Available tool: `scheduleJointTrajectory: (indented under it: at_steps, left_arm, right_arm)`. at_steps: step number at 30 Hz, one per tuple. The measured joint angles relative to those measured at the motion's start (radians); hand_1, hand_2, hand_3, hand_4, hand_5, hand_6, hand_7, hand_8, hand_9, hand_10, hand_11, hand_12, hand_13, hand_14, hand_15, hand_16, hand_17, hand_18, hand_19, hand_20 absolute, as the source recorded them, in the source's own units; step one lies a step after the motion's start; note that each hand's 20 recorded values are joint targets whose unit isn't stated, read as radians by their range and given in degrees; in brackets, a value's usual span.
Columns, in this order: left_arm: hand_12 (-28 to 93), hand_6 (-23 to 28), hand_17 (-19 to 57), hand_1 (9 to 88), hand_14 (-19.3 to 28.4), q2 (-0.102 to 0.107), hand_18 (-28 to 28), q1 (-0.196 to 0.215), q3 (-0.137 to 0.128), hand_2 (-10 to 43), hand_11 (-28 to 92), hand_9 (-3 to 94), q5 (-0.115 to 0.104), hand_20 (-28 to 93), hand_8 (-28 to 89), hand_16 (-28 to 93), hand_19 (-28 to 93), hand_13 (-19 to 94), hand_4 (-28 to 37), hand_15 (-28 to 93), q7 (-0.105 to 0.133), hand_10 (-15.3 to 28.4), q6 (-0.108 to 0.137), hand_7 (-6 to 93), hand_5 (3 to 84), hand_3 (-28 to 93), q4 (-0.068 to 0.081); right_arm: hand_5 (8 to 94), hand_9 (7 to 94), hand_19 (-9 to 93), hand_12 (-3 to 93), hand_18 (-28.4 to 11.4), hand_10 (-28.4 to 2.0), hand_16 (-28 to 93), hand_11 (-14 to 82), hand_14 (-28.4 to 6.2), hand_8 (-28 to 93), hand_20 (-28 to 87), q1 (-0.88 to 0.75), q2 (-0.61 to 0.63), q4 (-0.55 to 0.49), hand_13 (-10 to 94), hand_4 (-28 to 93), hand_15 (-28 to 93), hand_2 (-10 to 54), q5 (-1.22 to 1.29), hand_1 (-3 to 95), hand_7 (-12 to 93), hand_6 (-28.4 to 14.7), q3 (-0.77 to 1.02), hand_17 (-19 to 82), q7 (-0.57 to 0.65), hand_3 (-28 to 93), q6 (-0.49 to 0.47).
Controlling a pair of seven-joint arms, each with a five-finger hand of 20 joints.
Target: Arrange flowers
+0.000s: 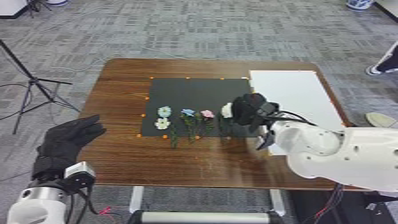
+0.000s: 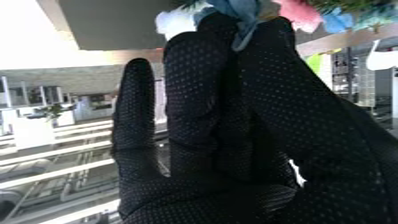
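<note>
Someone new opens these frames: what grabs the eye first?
Probably the big black right hand at the black mat's right side, with blue petals at its fingertips in the wrist view. Next, the pale flowers lined up on the mat, then the bright white board to its right.

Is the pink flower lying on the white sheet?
No, the pink flower lies on the black mat, between a blue flower and a white one.
</note>
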Motion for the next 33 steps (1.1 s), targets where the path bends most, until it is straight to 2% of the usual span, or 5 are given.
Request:
scheduleJointTrajectory:
  at_steps: [5,16,20,25,33]
  left_arm:
    - [12,13.8,-5.4,24.7,24.0,-0.004,17.8,-0.01,0.001,0.4,39,47.9,0.003,13,-11,-9,44,35,-22.3,58,-0.007,20.9,0.0,16.4,56.7,88,0.001]
    - [12,13.8,-5.4,24.9,24.0,-0.005,17.8,-0.015,0.001,0.4,39,47.9,0.006,13,-11,-10,44,35,-22.0,58,-0.011,20.9,0.0,16.5,56.8,88,0.001]
    - [12,13.8,-5.5,24.9,24.0,-0.006,17.8,-0.015,0.0,0.3,39,47.9,0.008,13,-11,-10,44,35,-21.9,58,-0.012,20.9,0.0,16.5,56.8,88,0.001]
    - [12,13.8,-5.4,24.8,24.0,-0.006,17.9,-0.013,-0.001,0.2,39,47.9,0.008,13,-11,-10,44,35,-21.7,58,-0.013,20.9,0.0,16.6,56.8,88,0.001]
    - [12,13.8,-5.4,24.9,24.0,-0.006,17.9,0.001,-0.006,0.2,39,47.9,0.006,13,-11,-10,44,35,-21.6,58,-0.01,20.9,0.0,16.6,56.8,88,0.001]
  right_arm:
    - [64.0,75.6,78,34.1,-21.9,-7.5,31,14.7,-1.4,-14,17,-0.025,-0.006,0.002,62,-28,58,-9.5,0.001,50.1,42,2.4,0.029,19,0.013,77,-0.02]
    - [61.3,66.4,76,20.2,-23.7,-12.7,27,27.0,-5.2,-13,19,-0.048,-0.011,0.01,57,-28,61,-9.5,0.0,46.6,33,3.1,0.059,17,0.041,80,-0.075]
    - [60.6,65.5,75,17.4,-25.6,-14.2,25,27.3,-9.3,-19,20,-0.054,-0.009,0.01,57,-28,62,-9.5,0.001,42.9,29,4.1,0.074,17,0.047,82,-0.11]
    - [56.3,63.7,74,17.4,-28.2,-16.7,19,26.4,-14.9,-19,21,-0.055,0.001,-0.004,54,-28,66,-9.5,0.003,39.3,25,4.5,0.081,16,0.067,83,-0.154]
    - [53.7,59.5,71,16.7,-28.4,-19.4,16,24.9,-18.8,-18,22,-0.036,0.025,-0.043,49,-28,69,-9.5,-0.013,37.3,23,3.8,0.069,15,0.125,82,-0.183]
